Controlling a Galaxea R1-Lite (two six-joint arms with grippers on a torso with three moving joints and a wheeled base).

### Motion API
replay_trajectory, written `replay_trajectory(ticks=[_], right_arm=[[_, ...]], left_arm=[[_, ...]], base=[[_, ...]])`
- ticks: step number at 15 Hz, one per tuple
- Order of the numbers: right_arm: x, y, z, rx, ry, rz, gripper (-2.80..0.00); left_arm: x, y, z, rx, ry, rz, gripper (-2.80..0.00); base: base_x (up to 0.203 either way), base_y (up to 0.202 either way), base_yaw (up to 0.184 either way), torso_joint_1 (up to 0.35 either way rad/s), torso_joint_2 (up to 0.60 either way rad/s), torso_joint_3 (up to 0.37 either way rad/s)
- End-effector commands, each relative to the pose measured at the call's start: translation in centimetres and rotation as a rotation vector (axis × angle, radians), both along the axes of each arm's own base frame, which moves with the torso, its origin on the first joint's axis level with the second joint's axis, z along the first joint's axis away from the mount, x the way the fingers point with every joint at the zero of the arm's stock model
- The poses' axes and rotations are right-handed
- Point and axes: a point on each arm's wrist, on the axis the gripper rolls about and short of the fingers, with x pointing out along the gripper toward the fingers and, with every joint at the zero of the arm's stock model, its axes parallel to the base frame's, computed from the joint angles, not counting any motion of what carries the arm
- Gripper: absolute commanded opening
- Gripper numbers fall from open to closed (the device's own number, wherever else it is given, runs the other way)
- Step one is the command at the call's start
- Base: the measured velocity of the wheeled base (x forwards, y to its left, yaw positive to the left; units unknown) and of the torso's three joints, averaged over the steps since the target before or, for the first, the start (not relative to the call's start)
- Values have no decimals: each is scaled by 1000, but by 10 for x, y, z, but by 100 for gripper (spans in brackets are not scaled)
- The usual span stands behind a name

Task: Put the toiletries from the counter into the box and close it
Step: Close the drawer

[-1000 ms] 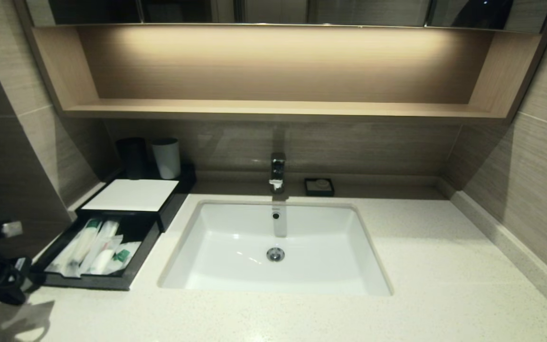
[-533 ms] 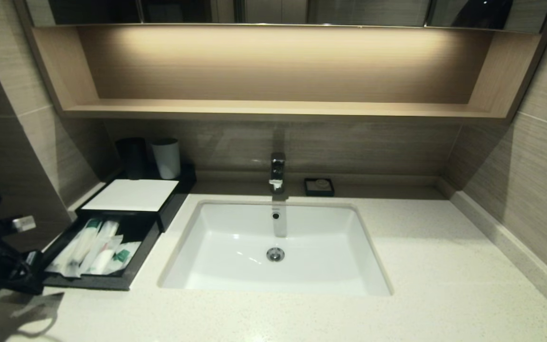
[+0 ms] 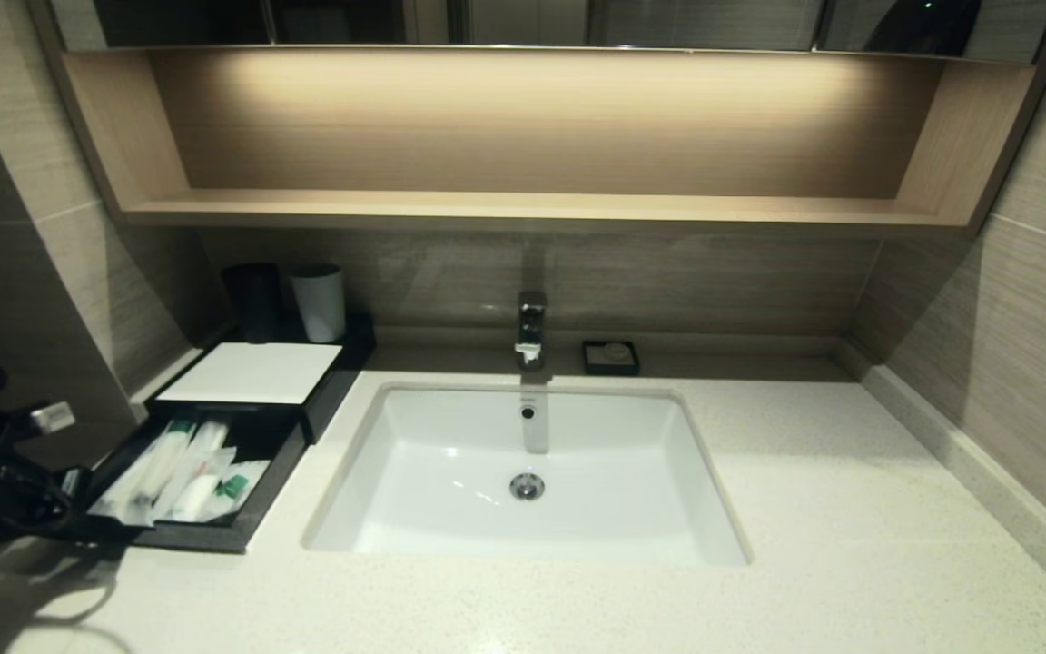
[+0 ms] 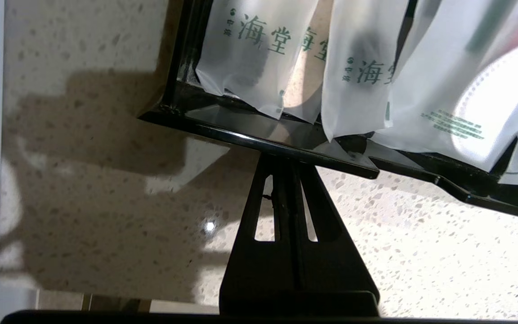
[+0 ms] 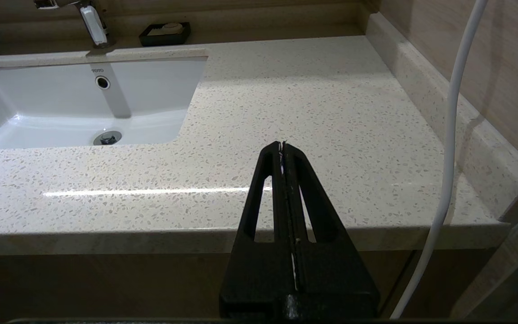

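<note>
Your left hand (image 4: 281, 167), clenched on nothing, has come further right since a second ago and now presses its tip against the near front of the box (image 3: 185, 538), whose drawer has slid slightly inward on the desk (image 3: 523, 609) with the toiletries (image 3: 182, 472) inside; your right hand (image 5: 282, 146) hangs clenched off the desk's near edge
</note>
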Motion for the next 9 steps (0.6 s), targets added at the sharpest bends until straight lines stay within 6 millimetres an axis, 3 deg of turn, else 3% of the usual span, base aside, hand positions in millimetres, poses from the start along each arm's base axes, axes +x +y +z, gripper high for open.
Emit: replay_trajectory(ticks=[1, 9], right_arm=[[0, 0, 0, 0, 1, 0, -280], [0, 0, 0, 0, 1, 0, -280]], left_arm=[[1, -1, 0, -16, -26, -10, -280], [10, 2, -9, 10, -169, -33, -280]], base=[[0, 0, 0, 0, 0, 0], [0, 0, 0, 0, 0, 0]])
